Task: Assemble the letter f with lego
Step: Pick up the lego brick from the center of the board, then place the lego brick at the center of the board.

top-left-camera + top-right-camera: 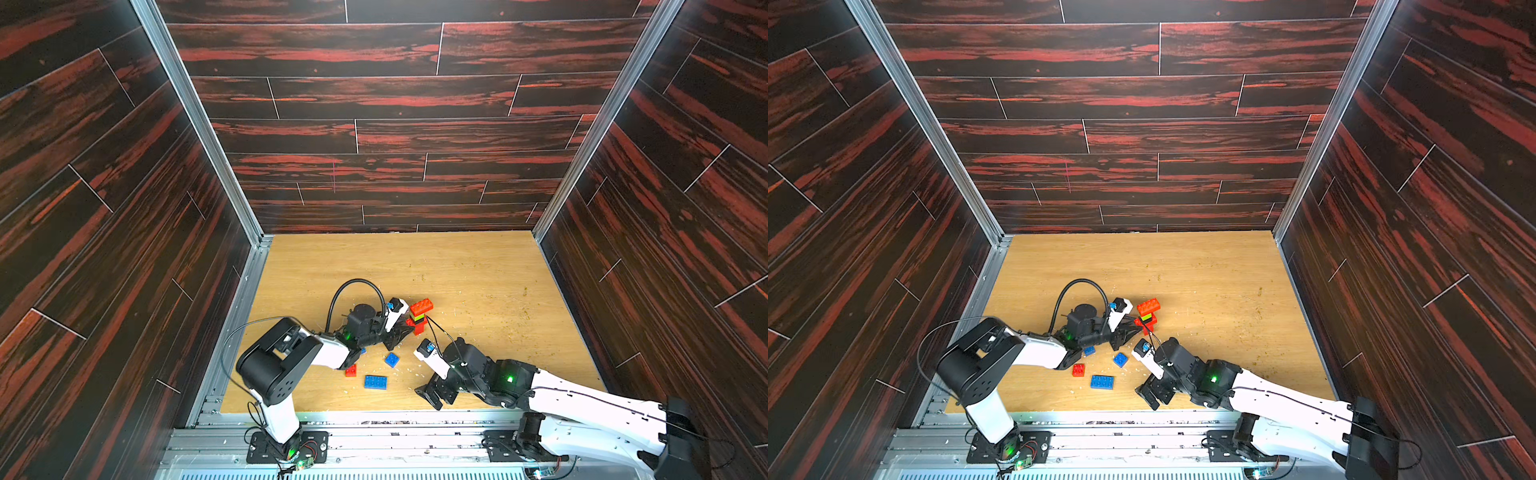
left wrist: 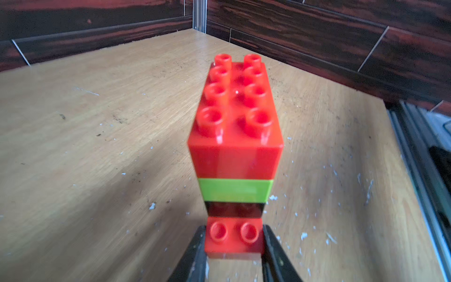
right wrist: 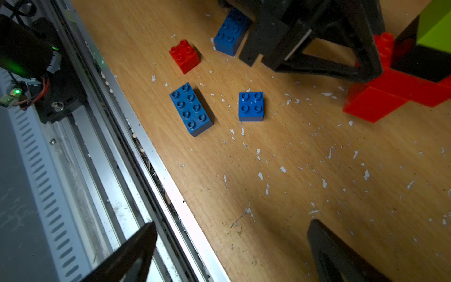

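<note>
The lego stack is held up off the table: a red oblong brick [image 1: 421, 306] [image 2: 235, 107] tops a lime green brick [image 2: 235, 190], a black brick [image 2: 234, 211] and red bricks at the base [image 3: 380, 97]. My left gripper [image 1: 409, 330] [image 2: 234, 240] is shut on a low red brick [image 2: 234, 244] of that stack, one finger against each side. My right gripper [image 1: 434, 395] [image 3: 233, 223] hangs open over the table's front edge, holding nothing. Loose lego lies between the arms: a blue oblong brick [image 1: 375, 382] [image 3: 190, 109], a blue square brick [image 1: 392, 359] [image 3: 251, 106] and a red square brick [image 1: 350, 370] [image 3: 184, 56].
Another blue brick [image 3: 231, 31] lies half under the left arm's wrist. An aluminium rail [image 1: 353, 419] runs along the table's front edge. Dark wood-patterned walls [image 1: 124, 249] enclose the wooden table [image 1: 478, 270] on three sides. White flecks are scattered over the wood.
</note>
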`<state>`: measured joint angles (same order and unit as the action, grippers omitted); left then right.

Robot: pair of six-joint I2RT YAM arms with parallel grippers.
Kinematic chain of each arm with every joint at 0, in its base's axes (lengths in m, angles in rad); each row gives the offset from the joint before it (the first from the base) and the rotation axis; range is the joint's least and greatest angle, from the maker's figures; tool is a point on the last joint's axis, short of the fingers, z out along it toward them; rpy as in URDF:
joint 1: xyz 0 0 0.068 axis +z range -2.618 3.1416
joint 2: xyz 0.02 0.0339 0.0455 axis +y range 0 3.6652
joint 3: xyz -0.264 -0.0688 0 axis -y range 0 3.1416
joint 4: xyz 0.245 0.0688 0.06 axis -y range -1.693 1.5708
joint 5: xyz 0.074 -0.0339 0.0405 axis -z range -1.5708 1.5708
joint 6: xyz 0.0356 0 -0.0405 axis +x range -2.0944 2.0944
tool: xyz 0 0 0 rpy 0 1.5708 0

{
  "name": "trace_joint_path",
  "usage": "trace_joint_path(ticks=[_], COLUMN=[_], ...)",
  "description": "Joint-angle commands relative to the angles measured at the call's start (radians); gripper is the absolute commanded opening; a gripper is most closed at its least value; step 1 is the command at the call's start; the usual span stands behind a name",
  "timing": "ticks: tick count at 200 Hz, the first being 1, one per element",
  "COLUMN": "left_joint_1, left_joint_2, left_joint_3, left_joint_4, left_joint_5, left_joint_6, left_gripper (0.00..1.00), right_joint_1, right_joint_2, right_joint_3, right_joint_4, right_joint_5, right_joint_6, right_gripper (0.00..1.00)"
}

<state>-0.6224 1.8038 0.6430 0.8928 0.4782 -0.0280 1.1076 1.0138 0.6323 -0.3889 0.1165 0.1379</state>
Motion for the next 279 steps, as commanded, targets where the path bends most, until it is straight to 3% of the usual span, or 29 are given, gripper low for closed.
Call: trace_joint_path(ticks=[1, 71, 173, 224, 279], left_joint_1=[0.006, 0.005, 0.008, 0.013, 0.017], left_joint_2=[0.036, 0.137, 0.324, 0.414, 0.472], left_joint_3=[0.051, 0.231, 0.628, 0.758, 0.820], left_joint_4=[0.057, -0.028, -0.378, -0.405, -0.407], left_joint_5=[0.037, 0.097, 0.243, 0.279, 0.296], left_joint_6=[-0.117, -0.285, -0.449, -0.552, -0.625], left_gripper=[0.20, 0.16, 0.09, 0.09, 0.09], right_joint_1=[0.013, 0.014, 0.018, 0.021, 0.021], right_joint_2=[-0.014, -0.020, -0.054, -0.057, -0.089], right_joint_3=[0.027, 0.042, 0.050, 0.061, 0.084], right_joint_4=[-0.026, -0.048, -0.073, -0.085, -0.144], right_joint_5=[0.011, 0.014, 0.025, 0.043, 0.226], right_joint_6=[0.000, 0.008, 0.024, 0.035, 0.115], right_gripper=[0.99, 0.98, 0.98, 0.98, 0.98])
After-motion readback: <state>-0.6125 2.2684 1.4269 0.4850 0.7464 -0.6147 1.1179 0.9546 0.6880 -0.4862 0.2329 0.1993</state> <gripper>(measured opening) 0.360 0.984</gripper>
